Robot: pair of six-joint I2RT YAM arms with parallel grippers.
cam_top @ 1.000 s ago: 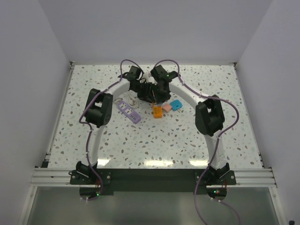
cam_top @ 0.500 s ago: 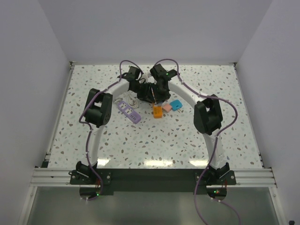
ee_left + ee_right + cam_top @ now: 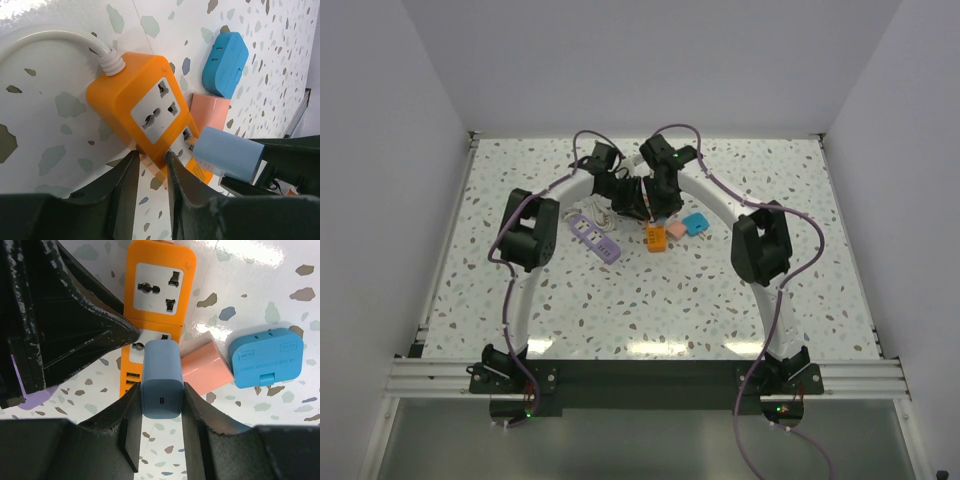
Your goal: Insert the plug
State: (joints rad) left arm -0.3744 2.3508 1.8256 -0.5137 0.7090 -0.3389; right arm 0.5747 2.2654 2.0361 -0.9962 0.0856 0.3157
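Note:
An orange power strip with a white cord lies on the speckled table; it also shows in the right wrist view and the top view. My left gripper is shut on the strip's side edge. My right gripper is shut on a light blue plug. The plug is held over the strip's lower socket, its prongs at the socket face, as the left wrist view shows. Both grippers meet over the strip in the top view, the left beside the right.
A pink plug and a blue adapter lie just right of the strip. A purple power strip lies to its left. The black left gripper body crowds the strip's left side.
The right arm's elbow has shifted slightly left. The grippers stay together over the orange strip with no clear movement.

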